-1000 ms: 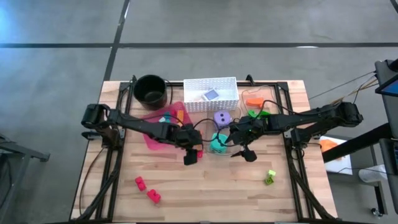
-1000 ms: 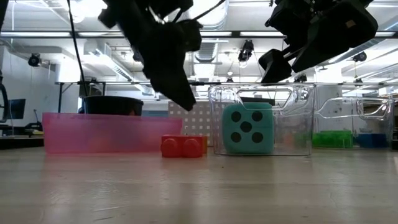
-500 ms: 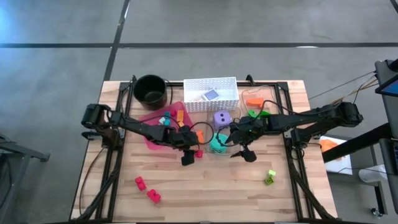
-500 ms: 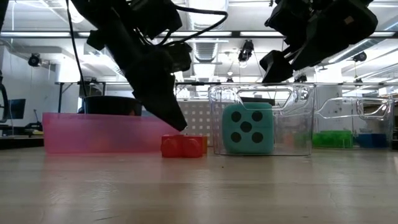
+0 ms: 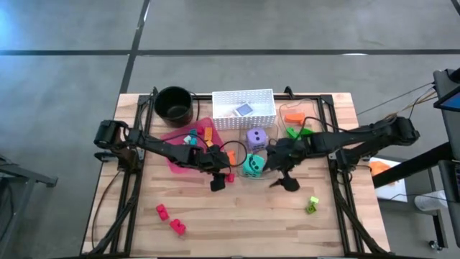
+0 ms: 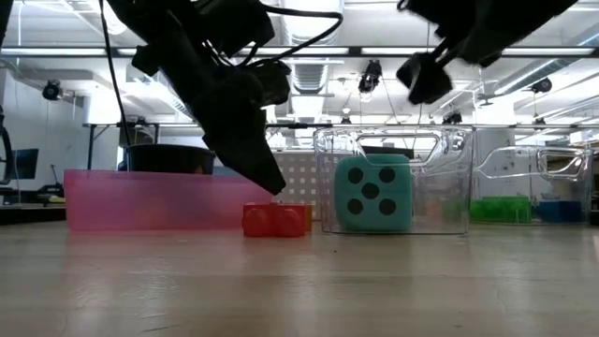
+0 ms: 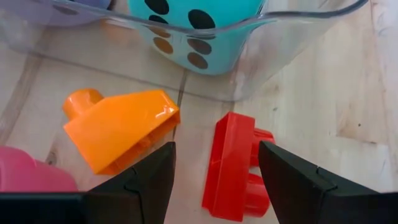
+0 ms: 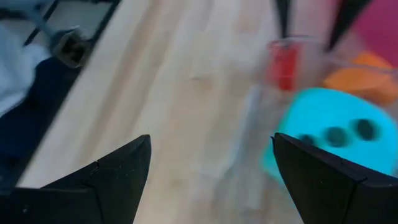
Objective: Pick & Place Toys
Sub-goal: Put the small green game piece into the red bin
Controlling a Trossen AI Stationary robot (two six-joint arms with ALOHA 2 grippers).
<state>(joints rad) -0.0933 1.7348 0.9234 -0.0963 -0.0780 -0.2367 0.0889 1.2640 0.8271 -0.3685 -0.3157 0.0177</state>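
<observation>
You are looking at a robotics lab or workshop hall, not a home. The wooden desk (image 5: 237, 216) stands in a black metal frame (image 5: 129, 194) on a grey concrete floor (image 5: 215, 29) with dark lines. In the low view, the room behind has an open ceiling with long strip lights (image 6: 374, 51), white beams and pipes, and a monitor (image 6: 21, 164) at the side.
</observation>
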